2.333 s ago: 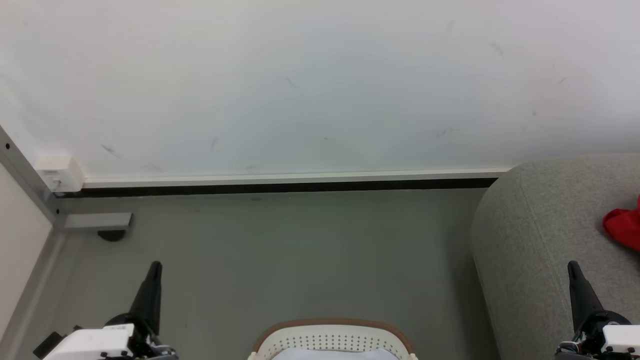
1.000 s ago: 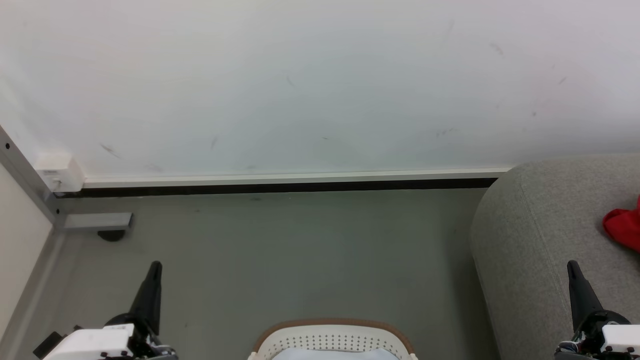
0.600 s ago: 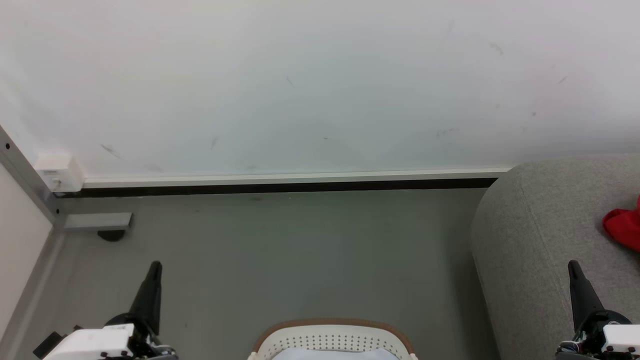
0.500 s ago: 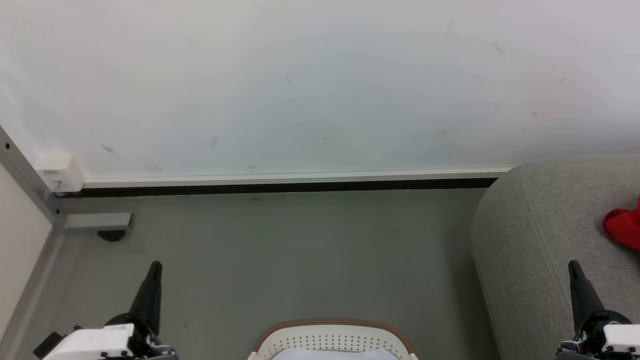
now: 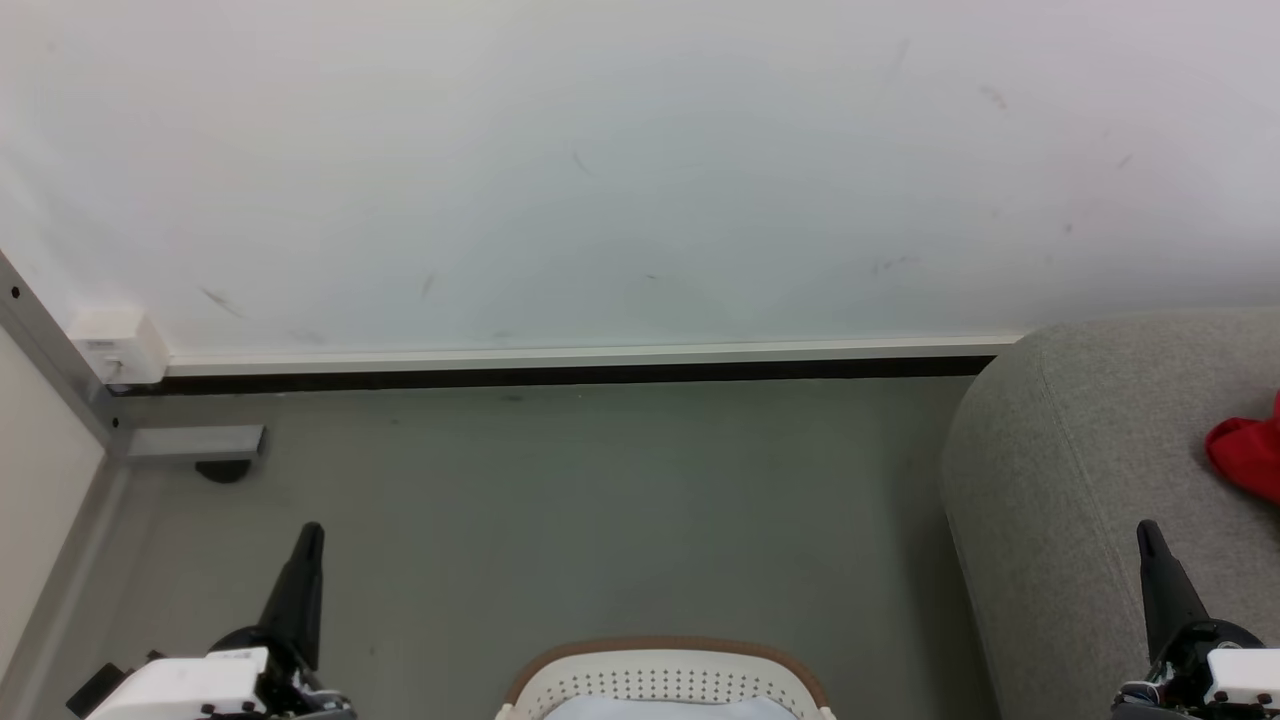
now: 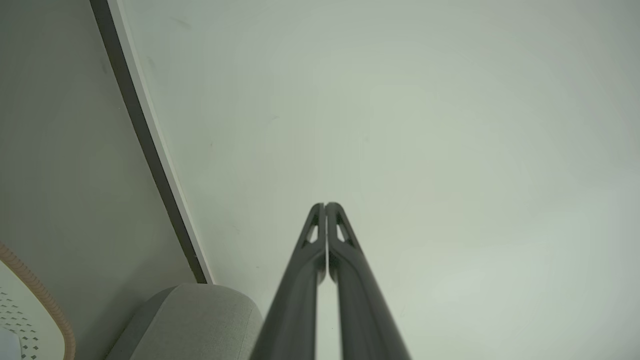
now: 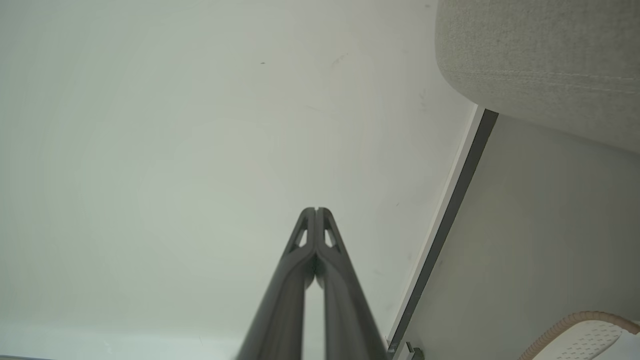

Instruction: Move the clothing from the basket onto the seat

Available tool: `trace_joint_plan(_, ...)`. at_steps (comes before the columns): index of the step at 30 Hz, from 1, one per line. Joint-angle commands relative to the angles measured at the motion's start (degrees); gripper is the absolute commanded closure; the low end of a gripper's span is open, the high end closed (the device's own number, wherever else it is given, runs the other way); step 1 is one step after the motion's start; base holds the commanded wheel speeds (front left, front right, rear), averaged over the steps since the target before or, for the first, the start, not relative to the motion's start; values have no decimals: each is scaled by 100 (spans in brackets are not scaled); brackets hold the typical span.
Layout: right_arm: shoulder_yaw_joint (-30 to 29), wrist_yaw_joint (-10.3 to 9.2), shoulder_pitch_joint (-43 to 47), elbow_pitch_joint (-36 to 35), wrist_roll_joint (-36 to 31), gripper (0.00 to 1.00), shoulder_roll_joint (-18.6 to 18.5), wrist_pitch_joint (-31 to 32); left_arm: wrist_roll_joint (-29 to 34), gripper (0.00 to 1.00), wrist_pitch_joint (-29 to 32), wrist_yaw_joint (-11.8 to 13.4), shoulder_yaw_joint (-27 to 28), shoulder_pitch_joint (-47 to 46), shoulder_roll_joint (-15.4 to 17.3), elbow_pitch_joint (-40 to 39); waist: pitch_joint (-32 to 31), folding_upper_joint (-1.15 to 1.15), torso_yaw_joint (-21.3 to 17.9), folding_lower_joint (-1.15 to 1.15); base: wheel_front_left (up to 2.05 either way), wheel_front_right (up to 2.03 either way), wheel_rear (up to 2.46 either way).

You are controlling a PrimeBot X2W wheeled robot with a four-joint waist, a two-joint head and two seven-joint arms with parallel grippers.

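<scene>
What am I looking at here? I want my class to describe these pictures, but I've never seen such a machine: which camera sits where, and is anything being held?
This is a wheeled robot with two arms. The wide picture comes from a camera on its head, looking forward and down. The dark pointed shapes in its bottom corners are the left fingers and right fingers; both pairs are pressed shut and hold nothing. The other two pictures come from a camera on each wrist, looking along those fingers toward the white wall. On the grey floor stands a white basket with a brown rim; a pale cloth lies inside. At the right is a grey seat with a red garment on it.
</scene>
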Motion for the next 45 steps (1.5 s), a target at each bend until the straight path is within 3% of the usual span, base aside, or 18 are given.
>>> trace_joint_plan(1, 12, -12, -30, -27, 28, 100, -29, -25, -70, 100, 25, -25, 15, -50, 12, -17, 0, 0, 0, 0, 0, 0, 0)
trace_joint_plan(45, 135, -12, -13, -39, 141, 100, -137, -125, -71, 100, 24, -25, 14, -50, 12, -19, 0, 0, 0, 0, 0, 0, 0)
